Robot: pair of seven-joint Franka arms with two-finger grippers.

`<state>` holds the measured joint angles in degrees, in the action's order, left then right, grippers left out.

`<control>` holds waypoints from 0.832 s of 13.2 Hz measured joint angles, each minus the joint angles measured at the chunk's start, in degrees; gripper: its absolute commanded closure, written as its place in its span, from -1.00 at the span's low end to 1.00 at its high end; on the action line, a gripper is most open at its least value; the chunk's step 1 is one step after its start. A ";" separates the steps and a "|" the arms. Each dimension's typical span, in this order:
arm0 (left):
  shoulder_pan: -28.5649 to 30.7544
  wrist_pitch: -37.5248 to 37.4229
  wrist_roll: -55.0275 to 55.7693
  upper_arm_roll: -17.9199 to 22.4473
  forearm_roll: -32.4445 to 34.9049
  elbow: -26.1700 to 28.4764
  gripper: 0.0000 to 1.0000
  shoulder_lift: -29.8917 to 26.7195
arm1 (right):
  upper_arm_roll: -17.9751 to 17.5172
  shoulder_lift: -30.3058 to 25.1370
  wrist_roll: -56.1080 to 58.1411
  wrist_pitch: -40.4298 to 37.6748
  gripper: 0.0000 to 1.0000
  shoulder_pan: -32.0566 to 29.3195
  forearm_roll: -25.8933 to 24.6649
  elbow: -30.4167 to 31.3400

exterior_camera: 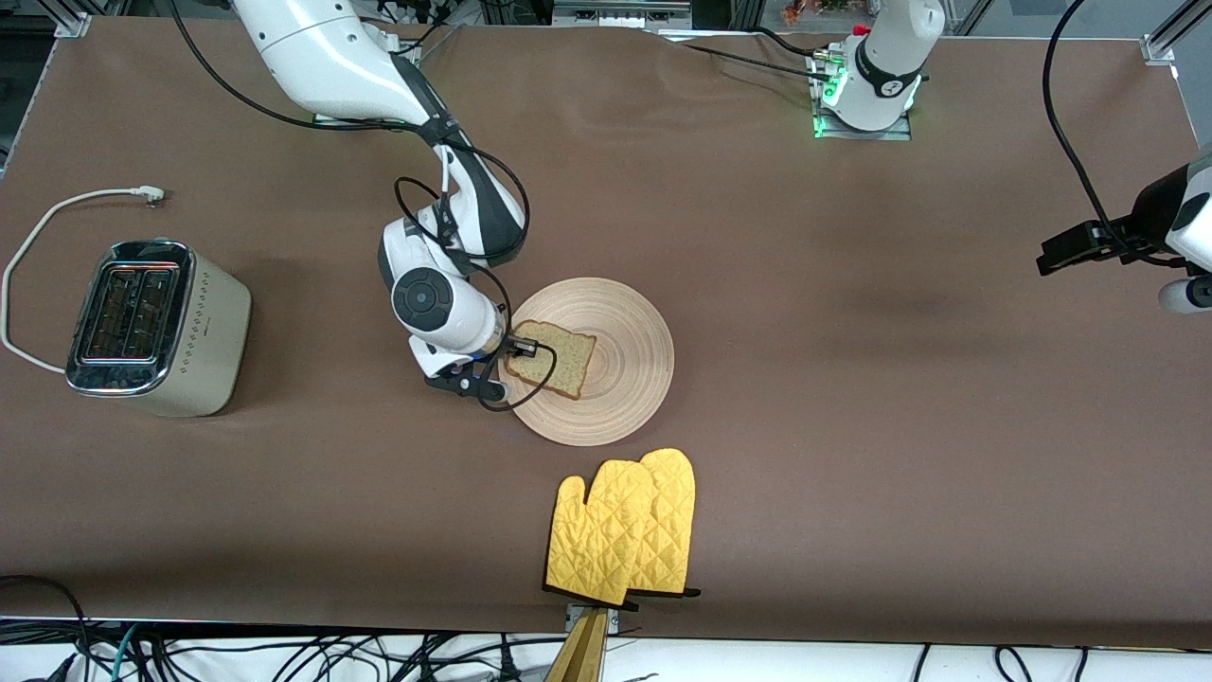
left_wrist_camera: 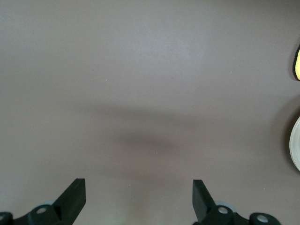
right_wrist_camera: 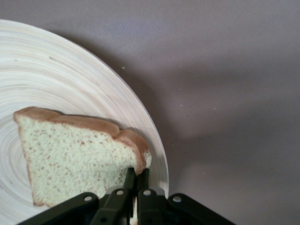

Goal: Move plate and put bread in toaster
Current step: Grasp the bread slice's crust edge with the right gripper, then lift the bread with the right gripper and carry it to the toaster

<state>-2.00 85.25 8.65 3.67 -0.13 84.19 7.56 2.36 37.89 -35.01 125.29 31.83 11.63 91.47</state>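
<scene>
The light wooden plate (exterior_camera: 615,379) lies near the table's middle. The speckled bread slice (exterior_camera: 559,360) sits on it, also in the right wrist view (right_wrist_camera: 75,159) on the plate (right_wrist_camera: 70,79). My right gripper (exterior_camera: 519,349) is shut on the bread's crust edge at the plate's rim toward the right arm's end; its fingers (right_wrist_camera: 143,176) pinch the crust. The cream toaster (exterior_camera: 161,327) with chrome top stands at the right arm's end of the table. My left gripper (left_wrist_camera: 138,197) is open and empty, over bare table; the left arm (exterior_camera: 1136,237) waits at its end.
A pair of yellow oven mitts (exterior_camera: 625,526) lies nearer the front camera than the plate, close to the table's front edge. The toaster's white cord (exterior_camera: 57,213) loops beside it. The left wrist view shows a mitt's edge (left_wrist_camera: 296,63).
</scene>
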 measured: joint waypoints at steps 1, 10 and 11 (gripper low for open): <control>0.00 0.00 0.00 0.00 0.00 0.00 -1.00 0.04 | 0.19 -0.56 0.00 -1.39 1.00 0.00 -0.60 -0.63; 0.02 0.00 0.00 0.01 -0.02 0.05 -1.00 0.36 | 7.95 -6.63 5.63 -34.35 1.00 -0.15 -8.72 -15.83; 0.02 0.00 0.00 0.01 -0.02 0.05 -1.00 0.37 | 10.12 -7.10 8.54 -37.97 1.00 -0.18 -8.81 -17.45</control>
<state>-1.98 85.26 8.65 3.68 -0.15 84.23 7.94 12.48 30.80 -26.47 87.32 31.65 2.82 74.02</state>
